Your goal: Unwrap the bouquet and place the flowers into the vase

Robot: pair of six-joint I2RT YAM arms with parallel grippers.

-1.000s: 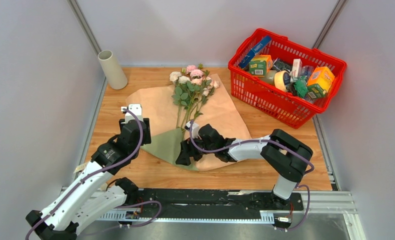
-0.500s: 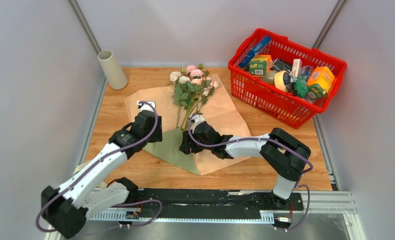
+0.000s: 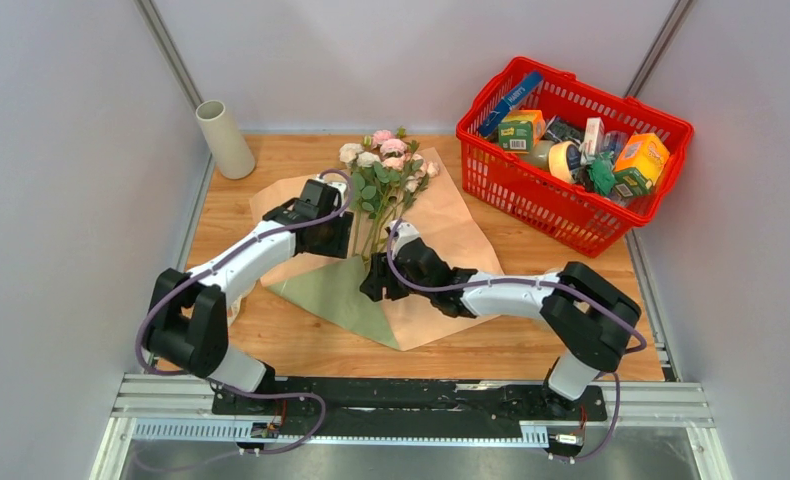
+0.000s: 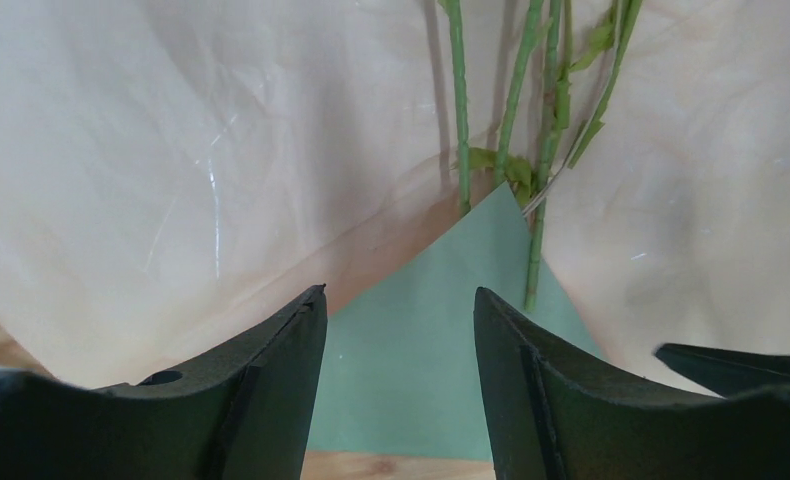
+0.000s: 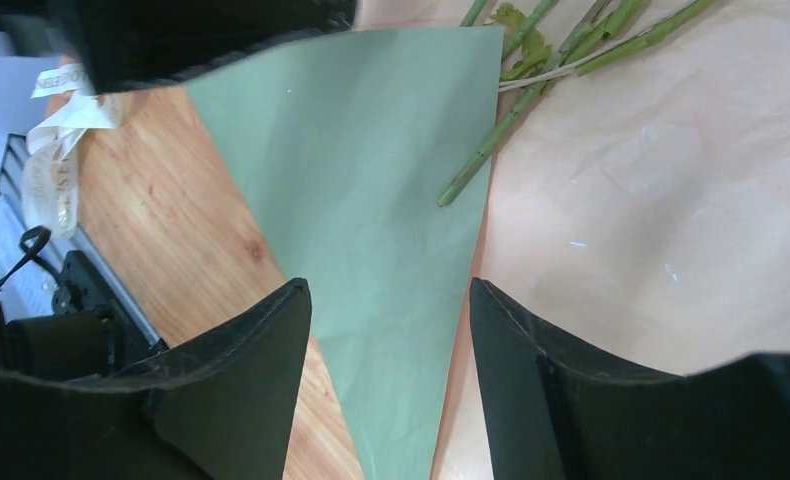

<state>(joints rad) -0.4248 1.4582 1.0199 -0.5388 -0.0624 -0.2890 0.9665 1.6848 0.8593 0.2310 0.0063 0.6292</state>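
Note:
The bouquet's paper (image 3: 441, 225) lies spread open on the table, peach side up, with a sage-green flap (image 3: 341, 295) folded over at the near end. The flowers (image 3: 386, 165) lie loose on it, pink and cream heads at the far end and thin green stems (image 3: 376, 225) pointing toward me. My left gripper (image 3: 336, 238) hovers open just left of the stems, with only green paper (image 4: 421, 330) showing between its fingers. My right gripper (image 3: 371, 285) is open above the flap's right edge (image 5: 371, 170), near the stem ends (image 5: 491, 140). The vase (image 3: 224, 140) stands at the far left corner.
A red basket (image 3: 551, 215) full of boxes and packets sits at the far right. The cream ribbon (image 5: 56, 130) lies on the wood near the front left edge. Grey walls close in the table on both sides.
My left arm has swung from the paper's left edge forward and right to beside the stems. My right gripper has narrowed somewhat and edged toward the stem ends.

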